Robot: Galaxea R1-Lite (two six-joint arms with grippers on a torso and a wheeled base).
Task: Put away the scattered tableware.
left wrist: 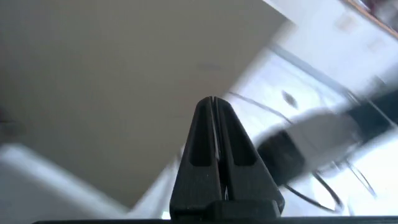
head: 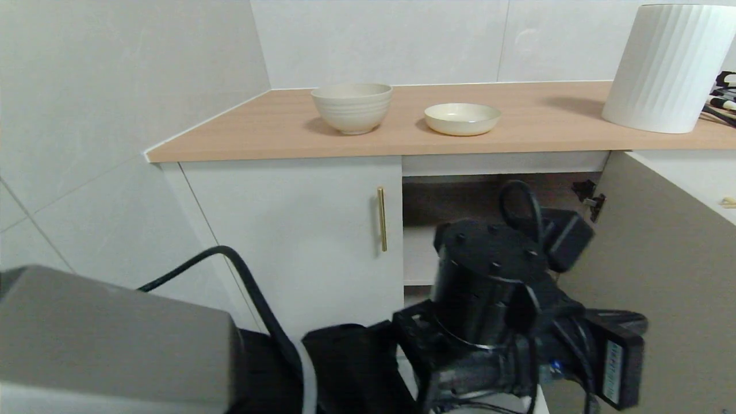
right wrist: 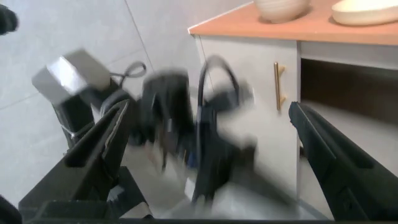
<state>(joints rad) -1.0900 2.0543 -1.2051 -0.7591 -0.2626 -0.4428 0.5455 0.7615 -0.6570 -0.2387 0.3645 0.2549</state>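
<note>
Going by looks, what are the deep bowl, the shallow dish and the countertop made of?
Deep bowl: likely glazed stoneware, cream, low sheen, ribbed bands on its wall. Shallow dish: probably glazed ceramic, glossier, soft highlights inside; melamine is possible. Countertop: wood-look laminate, judging by its even, flat grain.

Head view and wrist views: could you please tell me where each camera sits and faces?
Head: on the head, facing forward-down at bowl, dish and counter; an arm below.
Left wrist: behind the shut left fingers, facing a blurred pale surface.
Right wrist: behind the open right fingers, facing the cupboard.
Shared: head and right wrist show bowl and dish.
</note>
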